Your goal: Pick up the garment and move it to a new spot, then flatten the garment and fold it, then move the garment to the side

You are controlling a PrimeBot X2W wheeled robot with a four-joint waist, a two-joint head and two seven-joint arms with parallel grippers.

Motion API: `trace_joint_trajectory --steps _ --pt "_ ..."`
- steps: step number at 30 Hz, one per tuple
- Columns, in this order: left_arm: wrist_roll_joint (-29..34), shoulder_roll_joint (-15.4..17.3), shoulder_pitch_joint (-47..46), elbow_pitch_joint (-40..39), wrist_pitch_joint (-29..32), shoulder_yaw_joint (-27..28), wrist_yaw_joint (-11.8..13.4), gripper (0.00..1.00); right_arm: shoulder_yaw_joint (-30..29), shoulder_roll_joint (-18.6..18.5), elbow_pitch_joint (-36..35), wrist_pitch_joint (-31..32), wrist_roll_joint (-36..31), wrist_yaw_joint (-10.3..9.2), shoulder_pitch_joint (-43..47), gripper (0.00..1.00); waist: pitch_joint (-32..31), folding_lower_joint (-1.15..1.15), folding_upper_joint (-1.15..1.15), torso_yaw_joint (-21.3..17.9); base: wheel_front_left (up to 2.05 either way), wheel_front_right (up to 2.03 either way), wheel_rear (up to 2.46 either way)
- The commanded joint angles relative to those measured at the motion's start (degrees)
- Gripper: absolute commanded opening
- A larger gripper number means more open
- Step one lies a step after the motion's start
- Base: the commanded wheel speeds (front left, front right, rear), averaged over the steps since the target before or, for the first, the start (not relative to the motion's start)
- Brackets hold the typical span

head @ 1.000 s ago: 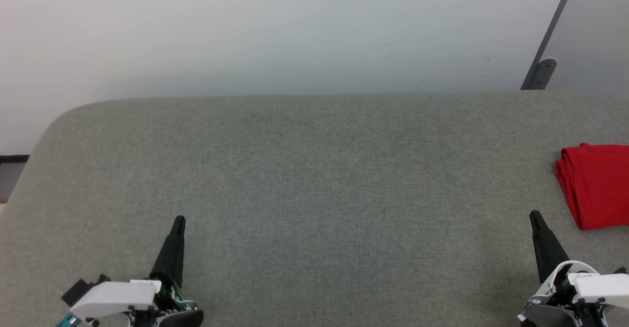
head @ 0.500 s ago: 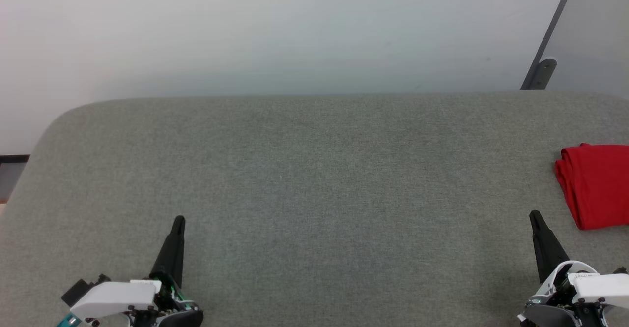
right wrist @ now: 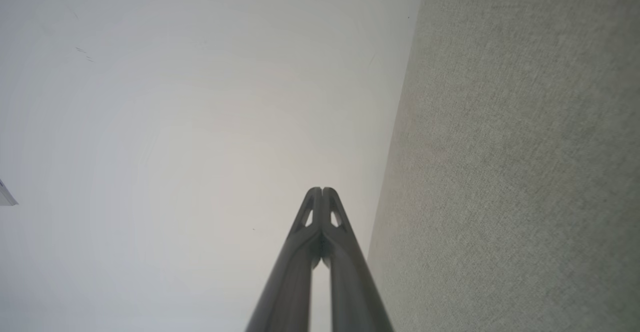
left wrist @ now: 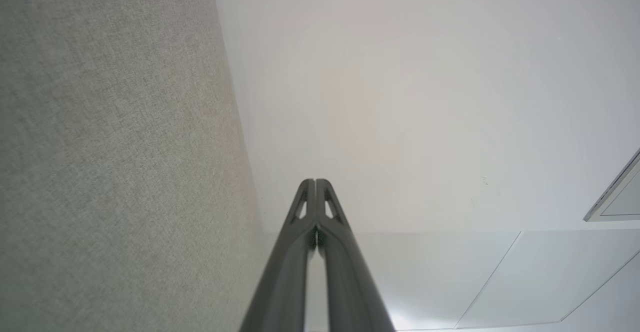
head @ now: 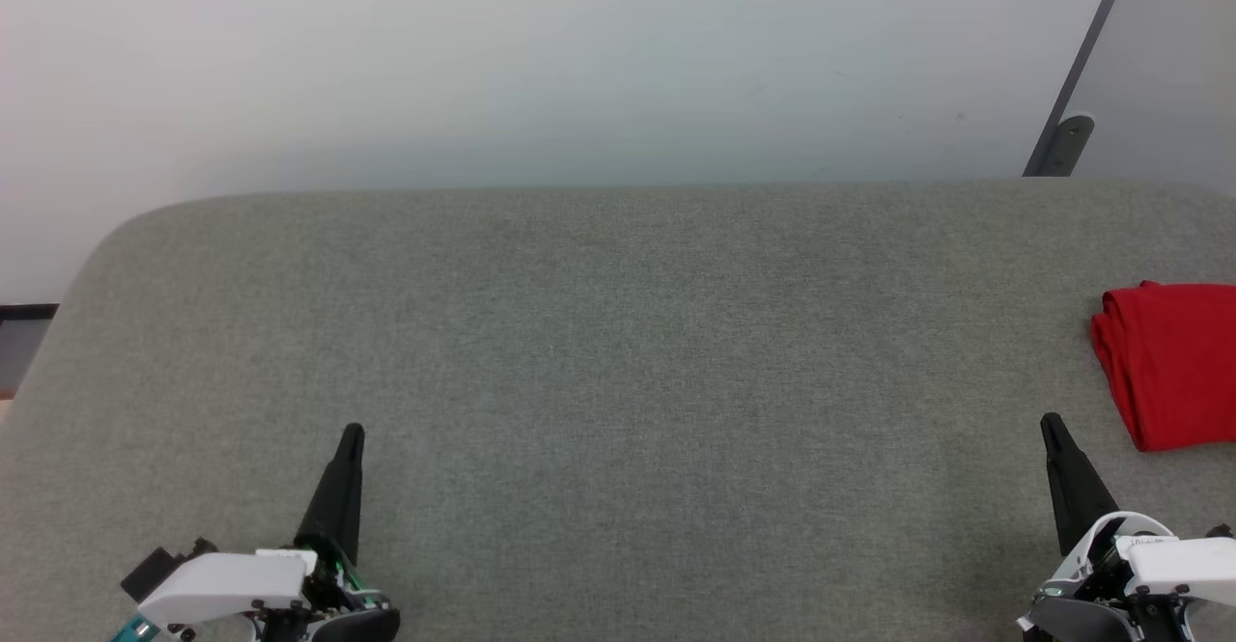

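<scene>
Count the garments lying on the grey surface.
1. The garment lies folded at the far right of the grey surface, ahead and to the right of the right gripper. The picture's edge cuts it off, so more could lie beyond.

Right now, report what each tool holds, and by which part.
Nothing is held. The left tool and the right tool are shut and empty; the garment lies folded, apart from both.

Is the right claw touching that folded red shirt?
Apart. The head view shows a strip of grey tabletop between the right gripper and the garment.
</scene>
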Motion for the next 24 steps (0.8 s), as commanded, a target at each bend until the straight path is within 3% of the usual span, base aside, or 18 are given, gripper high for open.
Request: trace_joint_trajectory --steps 1,24 --pt "0.19 -0.12 -0.61 0.06 0.04 0.17 -0.20 0.00 -0.06 0.20 0.02 0.17 0.14 -0.06 -0.18 0.00 0.00 0.00 0.00 0.00 0.00 0.00 0.00" --pt "0.29 -0.18 -0.62 0.07 0.18 0.28 -0.20 0.00 -0.06 0.21 0.02 0.18 0.13 -0.06 -0.18 0.00 0.00 0.00 0.00 0.00 0.00 0.00 0.00"
